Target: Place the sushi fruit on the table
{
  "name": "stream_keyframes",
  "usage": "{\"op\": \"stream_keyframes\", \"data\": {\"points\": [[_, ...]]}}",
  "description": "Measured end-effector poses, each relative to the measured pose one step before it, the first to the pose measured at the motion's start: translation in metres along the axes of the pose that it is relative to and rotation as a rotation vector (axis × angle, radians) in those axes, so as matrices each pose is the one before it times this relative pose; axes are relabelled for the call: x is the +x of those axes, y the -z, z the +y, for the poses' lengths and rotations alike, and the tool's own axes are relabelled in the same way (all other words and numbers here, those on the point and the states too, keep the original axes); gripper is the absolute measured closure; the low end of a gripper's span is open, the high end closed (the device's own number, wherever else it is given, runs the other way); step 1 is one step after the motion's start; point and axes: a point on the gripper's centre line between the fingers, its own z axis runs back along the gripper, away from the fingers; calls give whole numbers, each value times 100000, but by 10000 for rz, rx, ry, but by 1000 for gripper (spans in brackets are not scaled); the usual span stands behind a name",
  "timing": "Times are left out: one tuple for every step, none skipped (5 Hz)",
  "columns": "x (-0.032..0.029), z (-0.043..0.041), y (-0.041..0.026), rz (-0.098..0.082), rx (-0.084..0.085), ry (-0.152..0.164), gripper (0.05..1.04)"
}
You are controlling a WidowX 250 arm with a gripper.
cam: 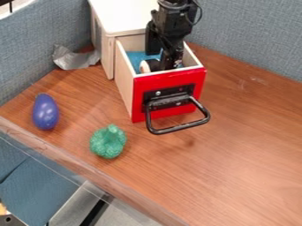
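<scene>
One black two-finger gripper point(161, 61) hangs inside the pulled-out drawer point(169, 78). Its fingers stand apart. The sushi point(147, 67), a pale rounded piece, lies in the drawer close to the nearer finger and partly behind it; contact appears likely, but the overlap does not allow confirmation. Under and behind the sushi is a blue lining point(135, 57).

Step in hand: pick-up, at the grasp stage. The sushi is inside the drawer, not on the table point(247, 145), so placement is outstanding.

Next move: align the fingers on opposite sides of the sushi, then close. Raise the load straight up until it clears the drawer walls, carry it outward and set it down on the table. The bare surface at the view's right is a suitable target. Caution: an off-centre grip could push the sushi against the wall or let it roll out.

Surrounding items: the black handle point(179, 129) projects from the red drawer front. The cabinet point(126, 22) stands behind. A green broccoli point(108, 142) sits toward the table edge, a purple eggplant point(45, 112) farther left, and a crumpled grey sheet point(75, 58) beside the cabinet.
</scene>
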Motion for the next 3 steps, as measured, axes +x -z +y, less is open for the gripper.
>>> {"op": "stream_keyframes", "data": {"points": [[-47, 52, 198, 46, -16, 10, 85], [-237, 27, 851, 198, -205, -111, 133], [-348, 160, 589, 142, -127, -253, 408]]}}
